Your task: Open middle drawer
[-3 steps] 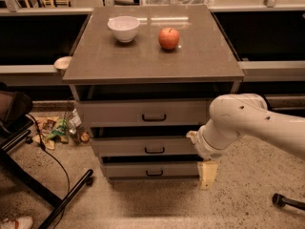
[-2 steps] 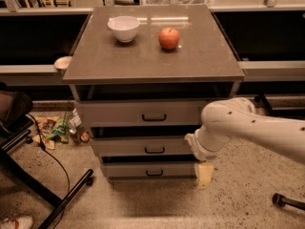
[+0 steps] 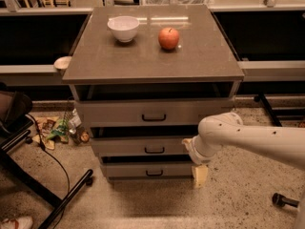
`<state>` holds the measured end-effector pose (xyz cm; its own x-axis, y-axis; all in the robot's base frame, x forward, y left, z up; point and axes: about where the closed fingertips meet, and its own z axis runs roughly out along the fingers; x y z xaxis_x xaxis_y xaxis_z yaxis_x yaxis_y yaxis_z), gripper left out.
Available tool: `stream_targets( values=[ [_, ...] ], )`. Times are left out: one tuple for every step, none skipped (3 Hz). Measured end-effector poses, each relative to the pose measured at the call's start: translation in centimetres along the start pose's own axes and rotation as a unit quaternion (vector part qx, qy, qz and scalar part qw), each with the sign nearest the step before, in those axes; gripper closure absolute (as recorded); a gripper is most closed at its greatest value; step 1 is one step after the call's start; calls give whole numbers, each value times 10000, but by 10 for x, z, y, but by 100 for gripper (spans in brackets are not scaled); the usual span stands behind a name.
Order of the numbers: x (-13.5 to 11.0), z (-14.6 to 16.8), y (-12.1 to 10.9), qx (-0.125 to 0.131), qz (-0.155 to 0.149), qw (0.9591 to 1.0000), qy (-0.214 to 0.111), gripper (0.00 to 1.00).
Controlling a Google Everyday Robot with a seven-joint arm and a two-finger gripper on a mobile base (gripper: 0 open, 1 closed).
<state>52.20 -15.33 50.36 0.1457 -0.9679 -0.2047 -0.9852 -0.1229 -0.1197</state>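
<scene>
Because our gripper (image 3: 200, 174), its grip impossible to tell, hangs by the cabinet's (image 3: 152, 77) lower right corner, we should bring it to the black handle (image 3: 154, 150) of the middle drawer (image 3: 124, 147), second down the cabinet, then pull straight.

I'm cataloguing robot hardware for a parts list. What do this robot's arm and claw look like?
The arm is a thick, smooth, off-white tube with a few small dark dots, swelling into a rounded joint. The claw, low by the cabinet's right front corner, is a pale cream, blocky piece. No loose cables or lettering show.
</scene>
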Motion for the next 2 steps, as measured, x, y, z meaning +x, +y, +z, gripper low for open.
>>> stream_targets(
  values=[
    [20, 36, -18, 137, 231, 9992, -287, 0],
    [20, 36, -18, 137, 231, 9992, -287, 0]
  ],
)
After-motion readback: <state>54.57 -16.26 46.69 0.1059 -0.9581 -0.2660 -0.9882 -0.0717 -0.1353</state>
